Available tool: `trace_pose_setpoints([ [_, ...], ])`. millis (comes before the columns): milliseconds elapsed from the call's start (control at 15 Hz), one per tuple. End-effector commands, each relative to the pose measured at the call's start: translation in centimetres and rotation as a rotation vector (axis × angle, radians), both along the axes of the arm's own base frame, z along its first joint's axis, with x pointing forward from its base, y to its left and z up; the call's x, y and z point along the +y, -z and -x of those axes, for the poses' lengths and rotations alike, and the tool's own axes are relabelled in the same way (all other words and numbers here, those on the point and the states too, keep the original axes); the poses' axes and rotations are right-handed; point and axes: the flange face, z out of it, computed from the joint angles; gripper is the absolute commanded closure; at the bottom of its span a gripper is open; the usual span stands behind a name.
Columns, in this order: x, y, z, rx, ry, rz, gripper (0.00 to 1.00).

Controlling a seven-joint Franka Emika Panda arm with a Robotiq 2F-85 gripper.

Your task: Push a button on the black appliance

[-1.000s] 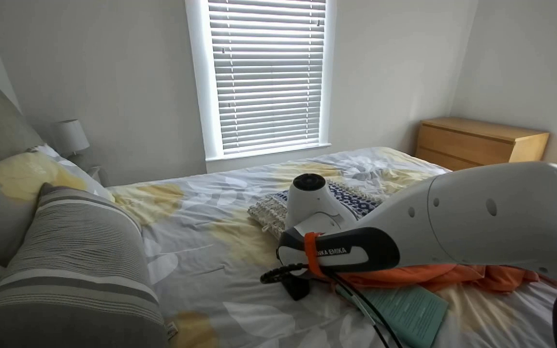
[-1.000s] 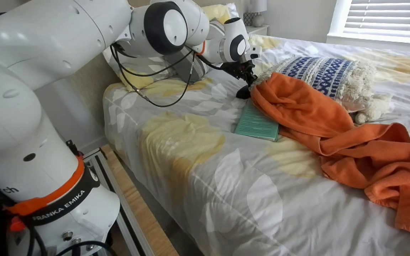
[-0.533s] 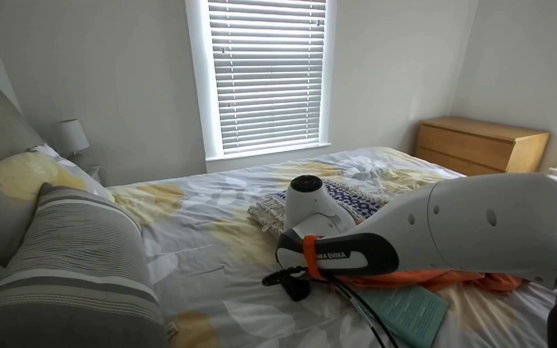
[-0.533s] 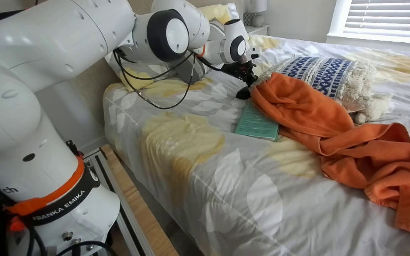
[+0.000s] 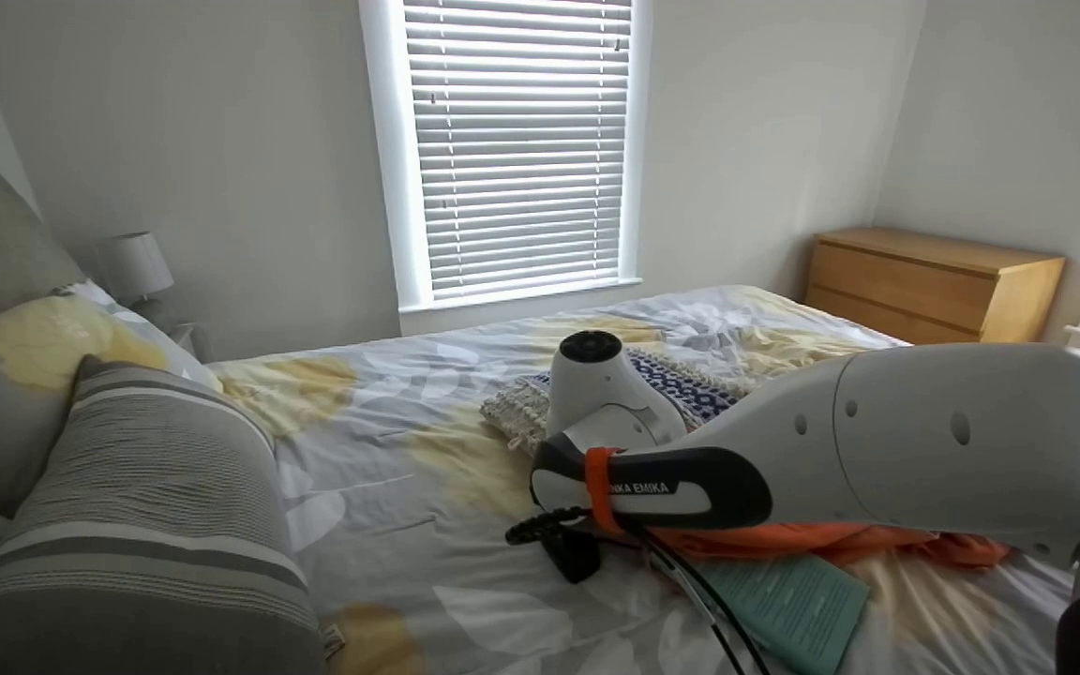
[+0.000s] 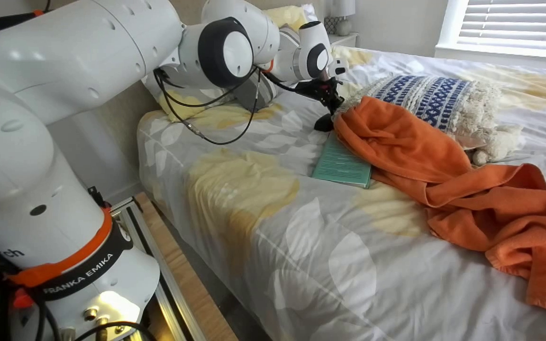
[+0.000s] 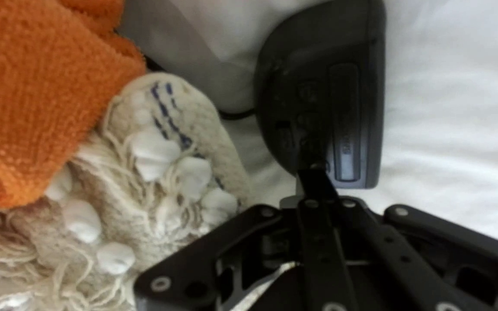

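Jaws over rounded black appliance (image 7: pixel 318 93)

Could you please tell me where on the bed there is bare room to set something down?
The bed looks free between the striped pillow and the black appliance, and from the fringed cushion to the edge facing the window blinds. It is crowded around the appliance: the gripper, cushion, orange cloth and green book are all close by.

An orange towel (image 6: pixel 453 189) is lying across the bed (image 6: pixel 235 189), partly covering a green book (image 6: pixel 343 163) and a fringed pillow (image 6: pixel 432 100). Blinds (image 5: pixel 521 150) are hanging in the window (image 5: pixel 397 159), and a wooden dresser (image 5: pixel 915 281) is standing past the bed.
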Motion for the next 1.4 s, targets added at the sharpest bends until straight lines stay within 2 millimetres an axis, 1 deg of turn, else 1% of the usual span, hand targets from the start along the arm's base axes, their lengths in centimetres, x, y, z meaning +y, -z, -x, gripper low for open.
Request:
trace_pose_setpoints([
  [0,1.0,-3.0,-0.3,-0.013,0.009,-0.014,0.72],
  [133,1.6,-5.1,-0.3,-0.014,0.034,-0.011,0.6],
  [200,2.0,-6.3,-0.1,0.005,0.053,-0.012,0.52],
  [400,3.5,-9.7,1.1,0.086,0.1,-0.021,0.3],
  [467,4.0,-10.8,1.5,0.106,0.103,-0.032,0.21],
  [667,5.2,-13.7,3.0,0.156,0.137,-0.063,0.01],
  [867,5.5,-15.9,5.0,0.214,0.197,-0.079,0.0],
  [1000,5.2,-16.9,6.2,0.244,0.233,-0.086,0.0],
  [1200,3.7,-17.9,7.9,0.29,0.286,-0.102,0.01],
  [1333,2.1,-18.2,9.0,0.317,0.316,-0.121,0.0],
])
